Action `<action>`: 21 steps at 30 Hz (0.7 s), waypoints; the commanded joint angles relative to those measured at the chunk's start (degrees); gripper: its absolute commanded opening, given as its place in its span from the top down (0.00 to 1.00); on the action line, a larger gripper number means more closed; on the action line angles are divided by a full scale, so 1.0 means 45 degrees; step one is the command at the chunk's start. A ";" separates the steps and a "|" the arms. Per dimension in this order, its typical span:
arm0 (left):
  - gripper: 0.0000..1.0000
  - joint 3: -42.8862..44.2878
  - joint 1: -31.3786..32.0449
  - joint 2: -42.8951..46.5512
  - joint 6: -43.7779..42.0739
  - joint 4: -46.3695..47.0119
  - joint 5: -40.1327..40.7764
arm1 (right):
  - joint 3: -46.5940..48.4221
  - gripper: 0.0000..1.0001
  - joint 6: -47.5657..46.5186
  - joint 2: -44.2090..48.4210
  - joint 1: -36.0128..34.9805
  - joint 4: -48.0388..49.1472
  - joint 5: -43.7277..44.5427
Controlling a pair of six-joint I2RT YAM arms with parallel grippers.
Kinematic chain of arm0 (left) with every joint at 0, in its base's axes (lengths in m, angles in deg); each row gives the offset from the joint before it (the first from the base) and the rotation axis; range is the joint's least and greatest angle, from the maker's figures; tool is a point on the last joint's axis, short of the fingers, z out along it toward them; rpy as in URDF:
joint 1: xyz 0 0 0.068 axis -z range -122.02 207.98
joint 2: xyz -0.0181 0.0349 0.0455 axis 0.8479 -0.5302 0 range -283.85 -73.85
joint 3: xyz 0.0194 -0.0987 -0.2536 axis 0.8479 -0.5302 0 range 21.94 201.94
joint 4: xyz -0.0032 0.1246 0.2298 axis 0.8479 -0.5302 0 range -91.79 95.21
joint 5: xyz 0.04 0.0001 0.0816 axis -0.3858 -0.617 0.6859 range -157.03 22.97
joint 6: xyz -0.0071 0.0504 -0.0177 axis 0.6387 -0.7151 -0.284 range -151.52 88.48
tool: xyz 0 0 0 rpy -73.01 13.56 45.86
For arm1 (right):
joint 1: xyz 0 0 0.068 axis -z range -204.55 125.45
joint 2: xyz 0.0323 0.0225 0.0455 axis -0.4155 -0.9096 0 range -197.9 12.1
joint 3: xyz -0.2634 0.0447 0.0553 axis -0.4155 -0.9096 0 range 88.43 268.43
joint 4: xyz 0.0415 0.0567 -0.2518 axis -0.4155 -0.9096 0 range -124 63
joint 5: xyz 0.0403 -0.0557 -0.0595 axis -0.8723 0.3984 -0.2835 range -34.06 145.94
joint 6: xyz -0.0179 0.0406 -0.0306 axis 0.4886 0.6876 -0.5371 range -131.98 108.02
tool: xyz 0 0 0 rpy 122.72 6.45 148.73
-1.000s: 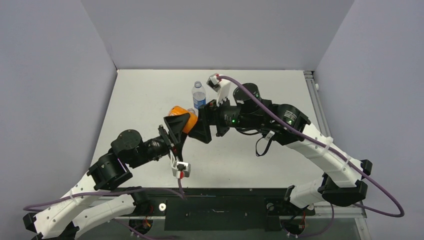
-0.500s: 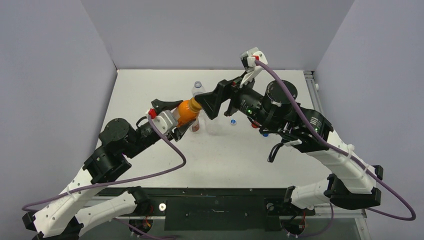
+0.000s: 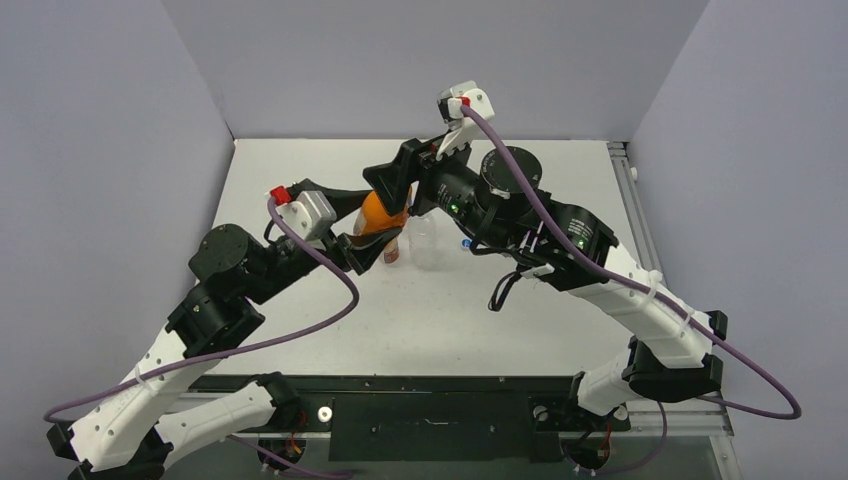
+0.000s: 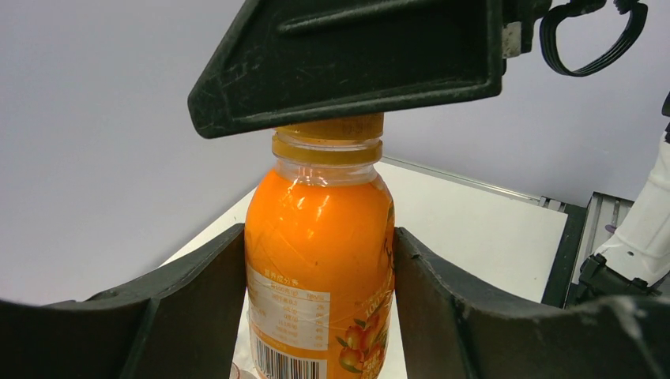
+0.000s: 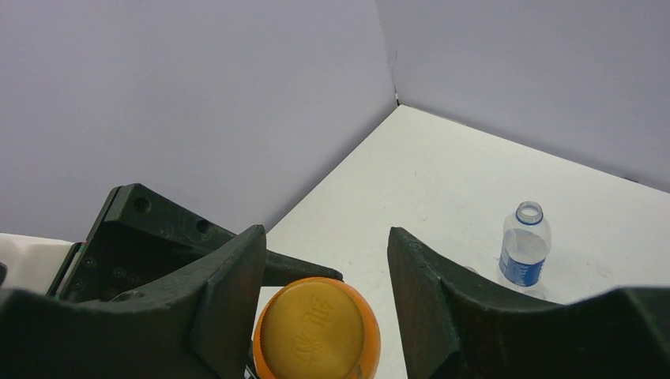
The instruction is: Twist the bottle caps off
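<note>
Our left gripper [image 4: 320,316] is clamped on the orange bottle [image 4: 320,245], one dark finger pressed flat against each side of its body, so the jaws stand at about the bottle's width. The bottle is full of orange liquid, label and barcode facing the left wrist camera, and its neck sticks out past the fingers

Our right gripper [image 5: 322,237] sits over that neck. From the right wrist we see the orange cap [image 5: 320,332] deep between the two fingers, its embossed top facing the camera. One finger looks to be against the cap's edge and the other lies just beside it, and we cannot tell whether the jaws pinch it. From the left wrist one right finger lies across the front of the cap, leaving only its lower rim in sight; the cap is on the bottle

From above, both grippers meet over the middle of the table [image 3: 300,180], the orange bottle tilted between them and seemingly off the surface

Just beside it on the near side stands a short bottle [image 3: 391,250] with a reddish label, then a clear bottle [image 3: 425,243], and a blue cap [image 3: 466,243] lying on the table further right. A clear bottle [image 5: 524,253] with a blue label stands upright and uncapped toward the back
</note>
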 commanded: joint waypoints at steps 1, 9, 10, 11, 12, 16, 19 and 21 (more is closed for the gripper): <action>0.76 0.0596 -0.0148 0.0165 0.0498 0.0918 -0.0114 | 0.0612 0.47 0.0148 0.0003 -0.0079 0.0526 0.0431; 0.79 0.0715 -0.0509 0.0134 0.0918 0.1077 0.0097 | 0.0298 0.36 0.0390 0.0095 -0.0078 0.0548 0.0496; 0.79 0.0737 -0.0574 0.0133 0.0922 0.1098 0.0103 | 0.0299 0.36 0.0387 0.0089 -0.0080 0.0548 0.0461; 0.79 0.0747 -0.0614 0.0127 0.0924 0.1113 0.0099 | 0.0295 0.36 0.0389 0.0079 -0.0080 0.0523 0.0445; 0.79 0.0789 -0.0669 0.0110 0.1100 0.1116 0.0085 | 0.0307 0.36 0.0396 0.0046 -0.0080 0.0516 0.0409; 0.80 0.0860 -0.0774 0.0060 0.1357 0.1118 -0.0022 | 0.0534 0.41 0.0417 -0.0132 -0.0080 0.0360 0.0360; 0.80 0.0915 -0.0798 0.0040 0.1345 0.1087 -0.0138 | 0.0836 0.45 0.0416 -0.0292 -0.0070 0.0187 0.0345; 0.80 0.0904 -0.0809 0.0035 0.1353 0.1058 -0.0202 | 0.0946 0.49 0.0397 -0.0375 -0.0074 0.0188 0.0343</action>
